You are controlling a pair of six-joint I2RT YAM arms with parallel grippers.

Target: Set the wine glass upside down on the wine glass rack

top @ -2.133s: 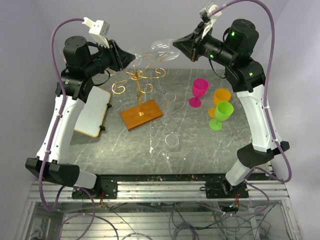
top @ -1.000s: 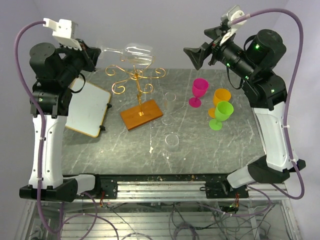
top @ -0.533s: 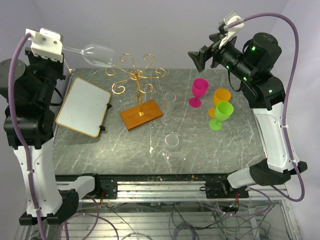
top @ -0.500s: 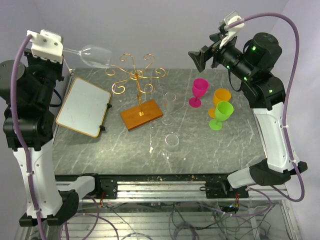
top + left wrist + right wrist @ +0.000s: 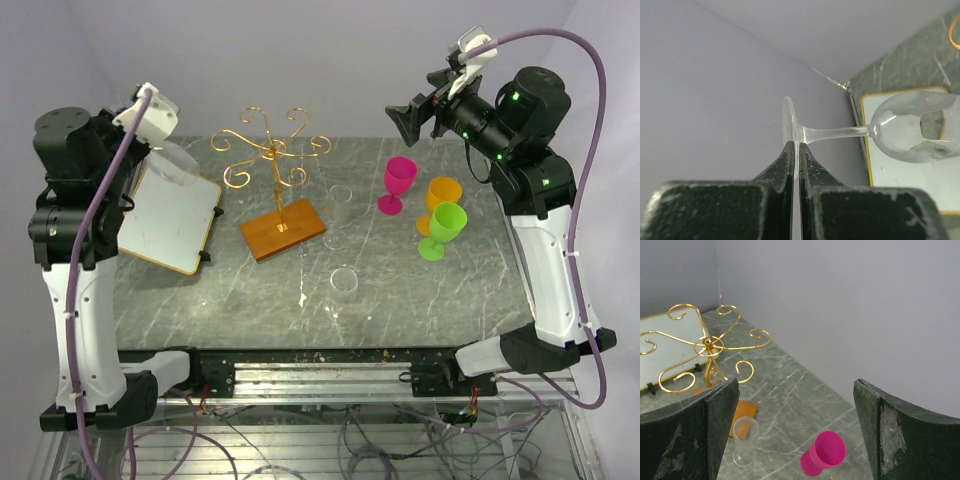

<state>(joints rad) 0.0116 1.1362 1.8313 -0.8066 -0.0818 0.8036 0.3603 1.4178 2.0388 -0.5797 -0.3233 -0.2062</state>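
A grey marble desk (image 5: 400,290) stands against lilac walls. At far left, the left tool (image 5: 796,148) pinches the wine glass (image 5: 912,127) by its foot, bowl sideways above the white board (image 5: 170,215). The wine glass rack (image 5: 272,160) at centre hangs bare, so inverting and hooking the glass look yet to do. The right tool (image 5: 796,384), spread wide, hovers high, holding nothing.

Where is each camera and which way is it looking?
Top external: above and behind the robot, looking down on the table; left arm and right arm show.
Left wrist: behind the left claw, shut on the foot of the wine glass, facing the white board and wall.
Right wrist: behind the open right claw, looking down at the wine glass rack and pink goblet.
Shared: top and right wrist both show the rack and goblet.
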